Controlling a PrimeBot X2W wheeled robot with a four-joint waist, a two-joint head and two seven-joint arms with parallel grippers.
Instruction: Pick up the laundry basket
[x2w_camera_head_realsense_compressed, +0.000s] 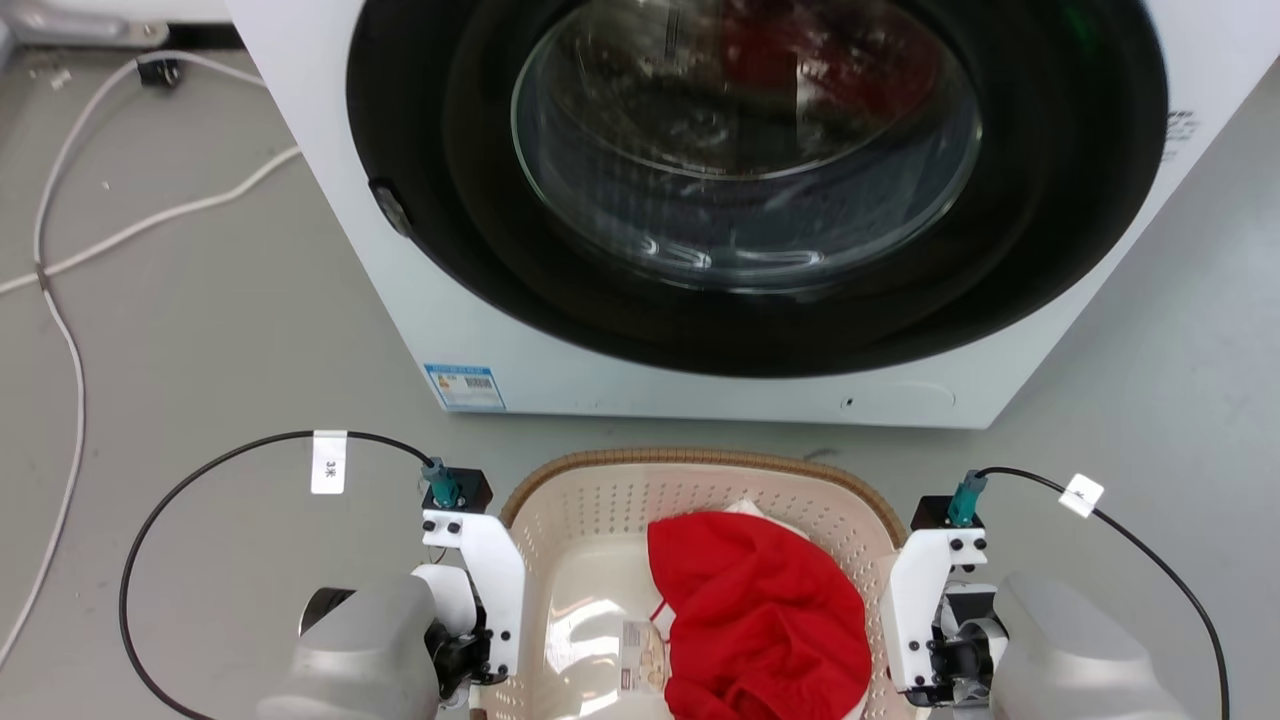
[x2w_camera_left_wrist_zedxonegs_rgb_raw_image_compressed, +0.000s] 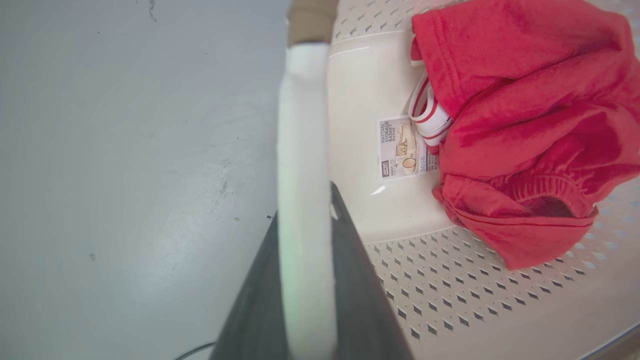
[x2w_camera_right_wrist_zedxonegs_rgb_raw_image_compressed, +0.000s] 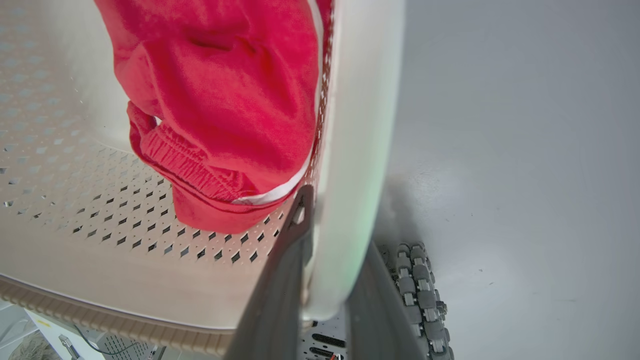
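The laundry basket (x2w_camera_head_realsense_compressed: 700, 462), cream with perforated walls and a brown woven rim, stands low in the head view just before the washer. A red garment (x2w_camera_head_realsense_compressed: 760, 610) lies inside it. In the left wrist view, my left gripper (x2w_camera_left_wrist_zedxonegs_rgb_raw_image_compressed: 305, 205) is shut on the basket's white side handle (x2w_camera_left_wrist_zedxonegs_rgb_raw_image_compressed: 305, 125), one dark finger on each side. My right gripper (x2w_camera_right_wrist_zedxonegs_rgb_raw_image_compressed: 340, 220) is shut the same way on the opposite handle (x2w_camera_right_wrist_zedxonegs_rgb_raw_image_compressed: 360, 125). In the head view, white wrist brackets (x2w_camera_head_realsense_compressed: 480, 580) flank the basket and hide the fingers. I cannot tell whether the basket rests on the floor.
A white front-loading washer (x2w_camera_head_realsense_compressed: 500, 330) with a dark round glass door (x2w_camera_head_realsense_compressed: 745, 150) stands close behind the basket. White cables (x2w_camera_head_realsense_compressed: 60, 300) trail over the grey floor at the left. A grey roller wheel (x2w_camera_right_wrist_zedxonegs_rgb_raw_image_compressed: 420, 285) sits beside the right handle.
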